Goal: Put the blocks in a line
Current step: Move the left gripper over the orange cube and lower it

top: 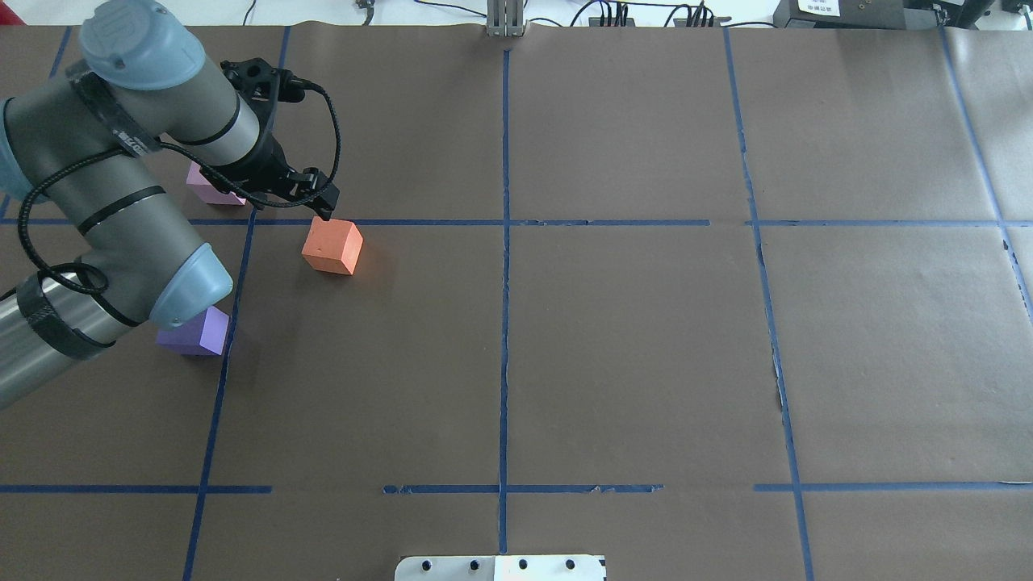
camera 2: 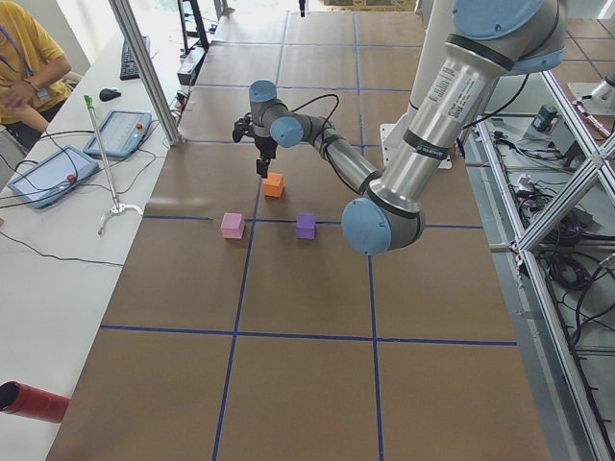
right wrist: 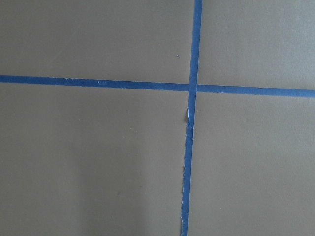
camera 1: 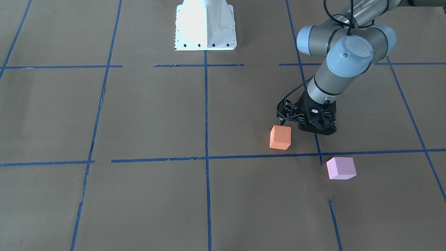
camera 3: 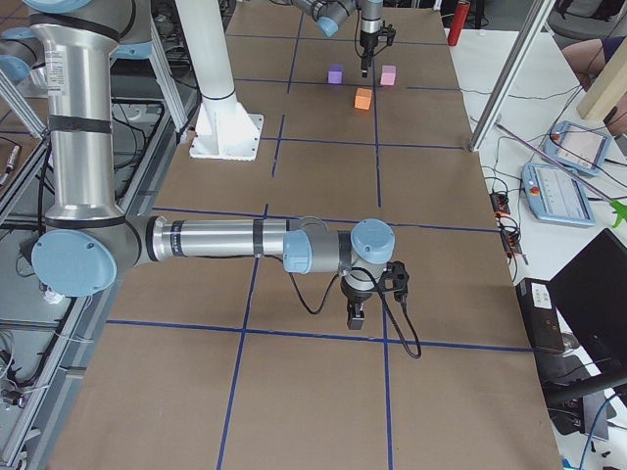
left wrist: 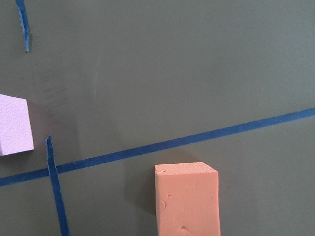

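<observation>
Overhead view, read from left to right. The left arm enters over the table's left end; the violet-blue block (top: 196,332) lies partly under its elbow, and the pale pink block (top: 211,187) shows behind its wrist, near the table's far edge. The left gripper (top: 323,208) hangs point-down just above the far edge of the orange block (top: 332,246), which rests flat on the brown paper-covered table (top: 629,347) just on the near side of a blue tape line (top: 516,223); the fingertips have no block between them, though the exact gap cannot be told. The left wrist view shows the orange block at its lower edge and the pink block at its left edge, the tape line running between them. To the right of the orange block the paper lies bare across the middle and right squares. The right gripper (camera 3: 356,315) appears only in the right side view, low over a tape crossing well away from the blocks; whether its fingers are apart or together cannot be told.
</observation>
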`<state>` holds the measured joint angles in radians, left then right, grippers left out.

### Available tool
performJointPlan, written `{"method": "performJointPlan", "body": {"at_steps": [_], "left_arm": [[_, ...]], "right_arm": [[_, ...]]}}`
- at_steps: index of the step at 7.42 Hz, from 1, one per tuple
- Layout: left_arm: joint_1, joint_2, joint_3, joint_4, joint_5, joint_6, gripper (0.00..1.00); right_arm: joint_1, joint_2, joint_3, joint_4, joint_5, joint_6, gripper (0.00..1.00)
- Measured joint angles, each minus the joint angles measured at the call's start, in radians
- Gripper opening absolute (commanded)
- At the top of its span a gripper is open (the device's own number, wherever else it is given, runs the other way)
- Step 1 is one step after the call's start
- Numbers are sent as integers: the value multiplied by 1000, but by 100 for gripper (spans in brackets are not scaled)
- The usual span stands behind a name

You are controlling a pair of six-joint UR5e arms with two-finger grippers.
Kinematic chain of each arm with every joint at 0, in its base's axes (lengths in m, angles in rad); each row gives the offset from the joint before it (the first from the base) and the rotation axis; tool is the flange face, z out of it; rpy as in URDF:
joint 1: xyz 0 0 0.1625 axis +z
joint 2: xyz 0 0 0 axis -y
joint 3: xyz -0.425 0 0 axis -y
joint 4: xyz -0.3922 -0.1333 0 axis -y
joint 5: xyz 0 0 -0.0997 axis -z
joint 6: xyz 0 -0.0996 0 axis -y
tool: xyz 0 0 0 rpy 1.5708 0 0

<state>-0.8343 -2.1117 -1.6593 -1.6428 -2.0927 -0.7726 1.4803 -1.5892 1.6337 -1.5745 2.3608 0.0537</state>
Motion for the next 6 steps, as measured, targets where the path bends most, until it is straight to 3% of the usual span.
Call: {"method": "performJointPlan", "body": {"at_steps": [6], "left_arm": [[64, -53, 122, -18, 80, -41, 99]], "right_arm": [[0, 0, 0, 0, 0, 0, 100]]}}
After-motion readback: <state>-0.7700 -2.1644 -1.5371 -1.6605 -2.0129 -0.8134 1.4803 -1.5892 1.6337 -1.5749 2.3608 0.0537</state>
